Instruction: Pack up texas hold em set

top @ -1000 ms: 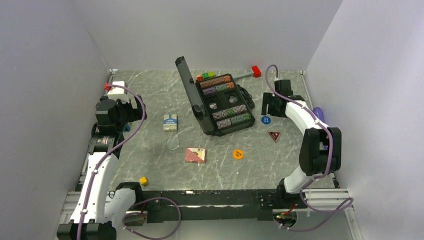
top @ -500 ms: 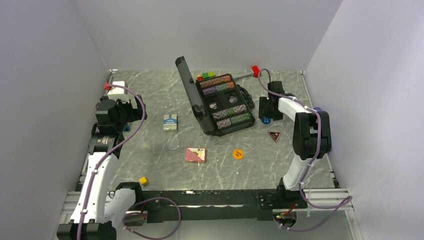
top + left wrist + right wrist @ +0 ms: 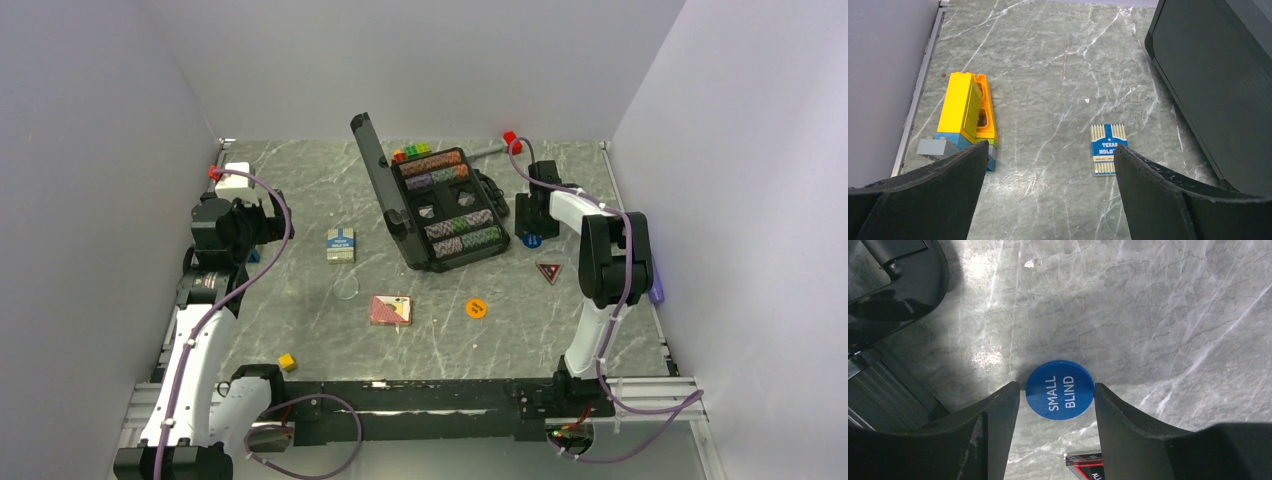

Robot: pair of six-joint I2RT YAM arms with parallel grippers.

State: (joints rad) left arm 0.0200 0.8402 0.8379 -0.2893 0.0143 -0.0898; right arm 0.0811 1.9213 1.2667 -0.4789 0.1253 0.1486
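Just right of the briefcase (image 3: 380, 170), the right gripper (image 3: 1057, 390) is straddling the blue marker (image 3: 1060, 389), which is lying flat on the table. Only the wrist view is showing its jaws part open, barely short of pinching. Left of the briefcase, the left gripper (image 3: 1050, 150) is hanging wide open and empty, facing the blue-white card deck (image 3: 1108, 149).

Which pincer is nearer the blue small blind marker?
Right. The right pincer straddles the blue marker; the left pincer hangs far across the table, near the card deck.

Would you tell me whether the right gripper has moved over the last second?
Yes: the right gripper has come in toward the open case and down, now straddling the blue SMALL BLIND marker.
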